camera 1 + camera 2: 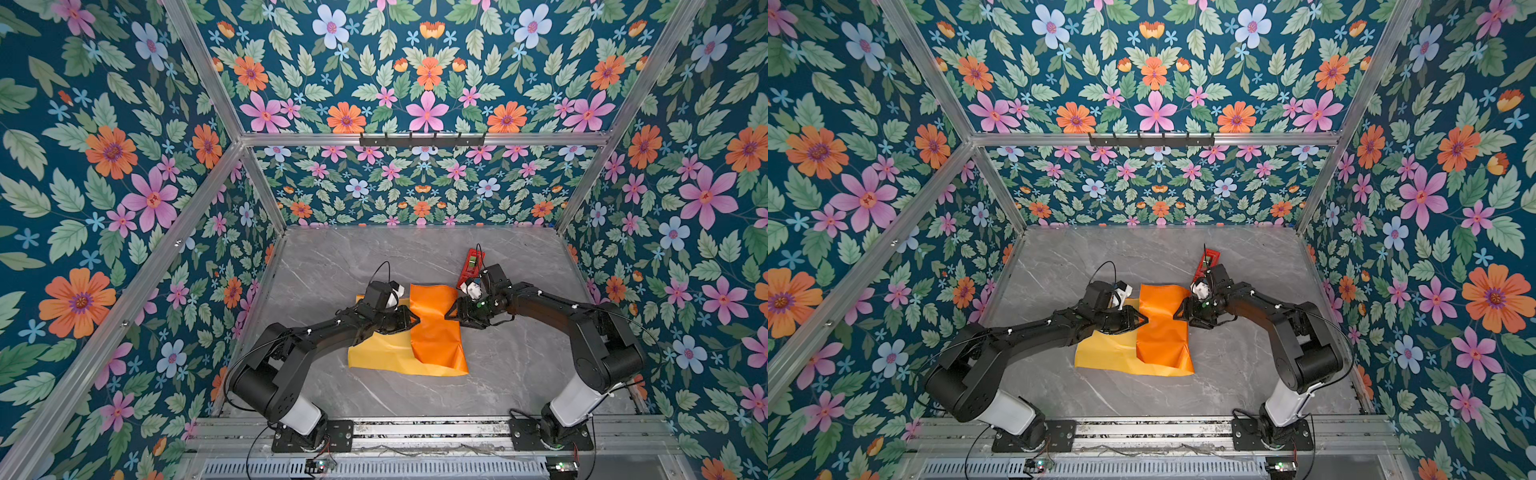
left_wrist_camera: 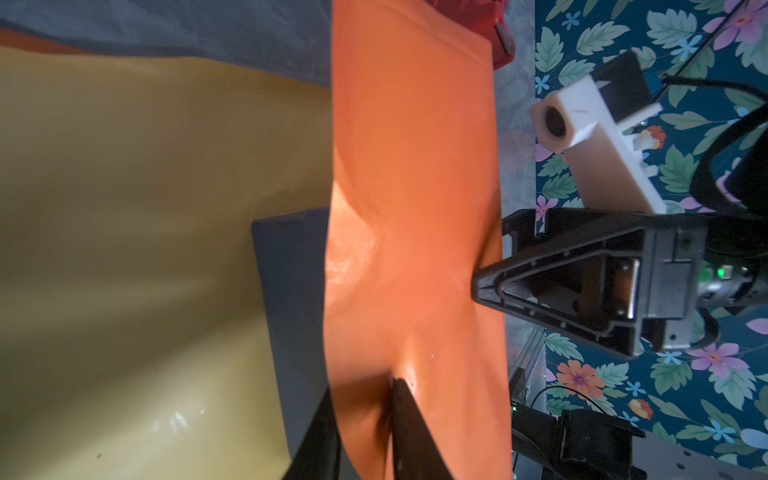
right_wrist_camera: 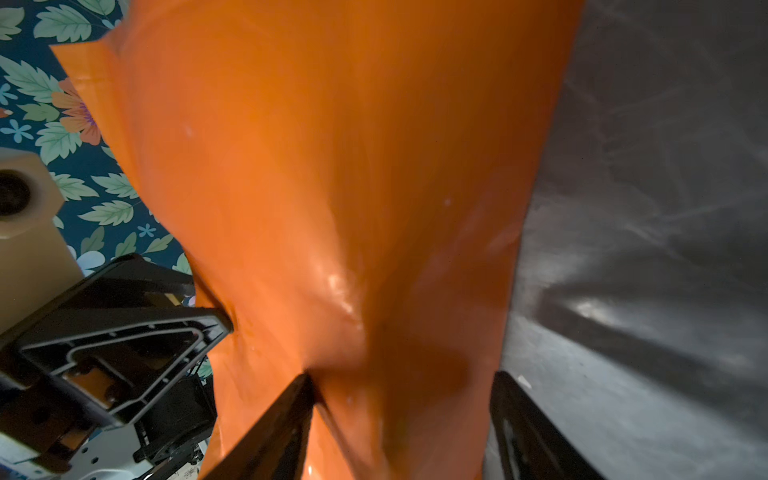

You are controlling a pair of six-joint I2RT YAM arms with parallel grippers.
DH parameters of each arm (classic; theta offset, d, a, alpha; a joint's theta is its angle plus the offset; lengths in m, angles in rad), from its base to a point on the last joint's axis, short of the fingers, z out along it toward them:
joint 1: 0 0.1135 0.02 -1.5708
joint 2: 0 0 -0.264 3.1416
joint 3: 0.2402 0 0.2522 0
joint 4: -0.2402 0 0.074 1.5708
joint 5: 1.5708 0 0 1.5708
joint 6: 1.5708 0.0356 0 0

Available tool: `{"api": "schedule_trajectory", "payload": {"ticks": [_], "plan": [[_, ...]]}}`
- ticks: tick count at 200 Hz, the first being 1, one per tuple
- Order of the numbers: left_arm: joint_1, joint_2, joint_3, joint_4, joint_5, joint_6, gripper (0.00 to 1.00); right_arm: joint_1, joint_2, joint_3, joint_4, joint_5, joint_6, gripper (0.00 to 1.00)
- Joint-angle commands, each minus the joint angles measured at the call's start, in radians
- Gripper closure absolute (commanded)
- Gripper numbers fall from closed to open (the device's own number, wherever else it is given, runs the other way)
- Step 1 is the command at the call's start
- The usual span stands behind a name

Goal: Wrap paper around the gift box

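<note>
Grey marbled tabletop [image 1: 332, 266] fills the lower middle of both top views, boxed in by flowered walls [image 1: 415, 187]. At its centre lies the paper [image 1: 434, 332], its dull yellow face spread flat toward the lower left and a glossy orange flap folded over the right half. The gift box [image 2: 286, 316] is hidden under that flap in both top views. Only the left wrist view shows it, a blue-grey slab resting on the yellow face, with the orange flap draped over it and one edge strip bare.

The left gripper [image 1: 417, 320] extends from the left of the frame to the flap's free edge. Its fingers [image 2: 405, 419] stand a little apart with that edge between them, and the pictures do not settle whether they actually pinch it. The right gripper [image 1: 447, 314] extends from the right and meets the flap's opposite edge. Its jaws are spread wide, with one fingertip [image 3: 299, 386] pushed into the orange surface, which puckers there.

Just above the right gripper, off the paper's upper right corner, a red tape dispenser [image 1: 471, 266] lies on the bare table near the sheet.
</note>
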Motion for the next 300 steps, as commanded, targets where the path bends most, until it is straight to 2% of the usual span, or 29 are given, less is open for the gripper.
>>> {"api": "schedule_trajectory", "payload": {"ticks": [1,20,43,62,86,111,131,150,170,213,250,280,300], "plan": [[0.006,-0.019,0.015,-0.123,-0.082,0.024,0.65,0.005,0.017,-0.020,-0.094,0.136,-0.027,0.32],[0.025,-0.082,0.020,-0.150,-0.126,0.038,0.50,0.006,0.021,-0.025,-0.094,0.153,-0.026,0.32],[0.082,-0.196,-0.005,-0.225,-0.194,0.072,0.39,0.006,0.026,-0.030,-0.086,0.163,-0.018,0.32],[0.167,-0.305,-0.067,-0.313,-0.278,0.092,0.27,0.005,0.032,-0.034,-0.077,0.163,-0.015,0.32],[0.287,-0.420,-0.158,-0.416,-0.376,0.102,0.18,0.006,0.033,-0.034,-0.073,0.163,-0.018,0.32],[0.402,-0.448,-0.233,-0.450,-0.322,0.094,0.16,0.006,0.034,-0.028,-0.073,0.161,-0.023,0.32],[0.418,-0.435,-0.285,-0.426,-0.234,0.067,0.15,0.005,0.036,-0.023,-0.072,0.157,-0.024,0.32],[0.418,-0.406,-0.339,-0.331,-0.053,0.030,0.18,0.006,0.036,-0.023,-0.071,0.157,-0.026,0.32],[0.418,-0.392,-0.352,-0.224,0.072,0.026,0.24,0.006,0.038,-0.020,-0.068,0.154,-0.026,0.32],[0.455,-0.258,-0.284,-0.134,0.085,0.121,0.35,0.006,0.039,-0.022,-0.062,0.146,-0.026,0.32],[0.486,-0.147,-0.249,-0.039,0.106,0.140,0.43,0.005,0.037,-0.017,-0.067,0.146,-0.031,0.32],[0.487,-0.083,-0.227,0.056,0.185,0.110,0.57,0.006,0.042,-0.012,-0.071,0.146,-0.033,0.32],[0.486,-0.085,-0.203,0.047,0.172,0.124,0.68,0.005,0.045,-0.008,-0.073,0.146,-0.034,0.32]]}}
